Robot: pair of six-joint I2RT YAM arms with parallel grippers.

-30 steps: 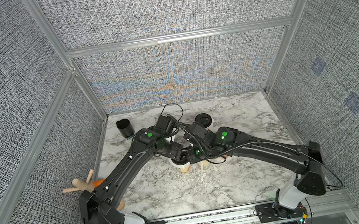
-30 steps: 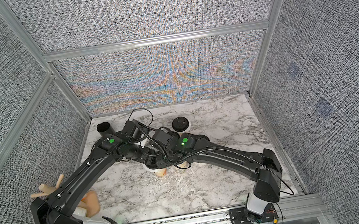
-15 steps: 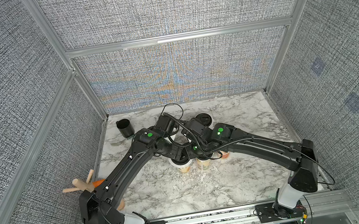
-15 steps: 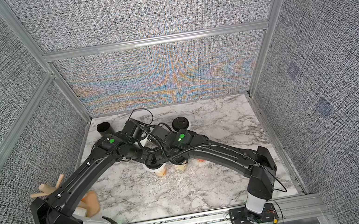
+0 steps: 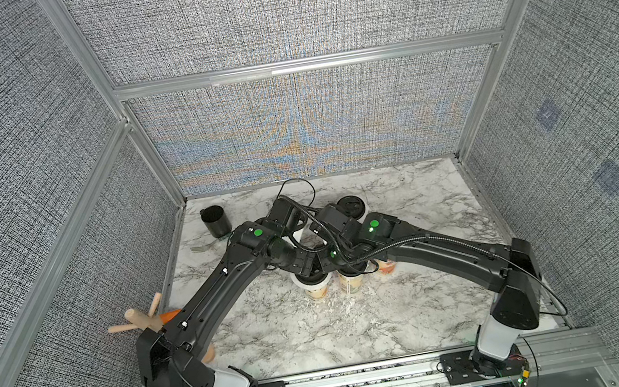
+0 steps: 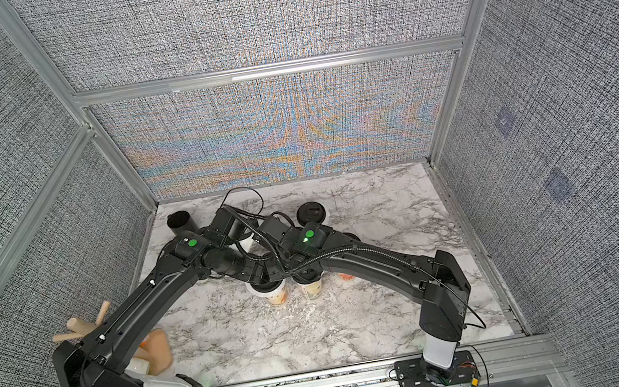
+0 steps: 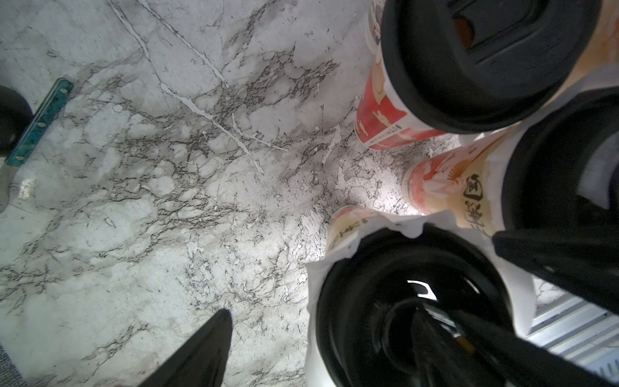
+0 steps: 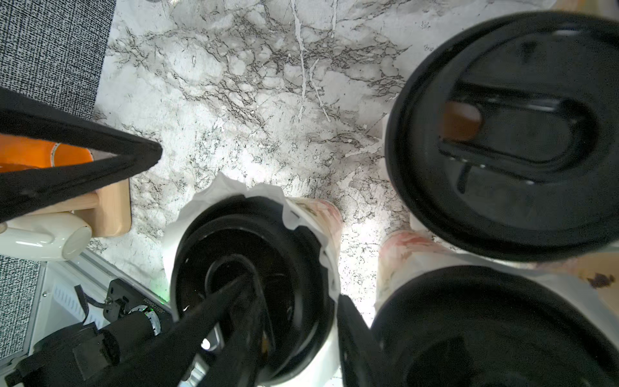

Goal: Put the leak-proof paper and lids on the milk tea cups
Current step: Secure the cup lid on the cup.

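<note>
Cups (image 5: 318, 289) mostly hidden under arms (image 5: 229, 283), paper frill (image 7: 313, 278) peeking beneath lid (image 7: 368, 301)

You see a short black mug (image 5: 215, 222) at the back left of the white marble tabletop (image 5: 423, 311), a green-handled metal fork (image 5: 200, 246) beside it.

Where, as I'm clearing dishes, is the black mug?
In a top view, the black mug stands in the table's far left corner, beside a fork.

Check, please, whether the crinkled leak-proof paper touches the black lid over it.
Touching. The left wrist view shows the black lid pressed onto the leak-proof paper, no gap.
</note>
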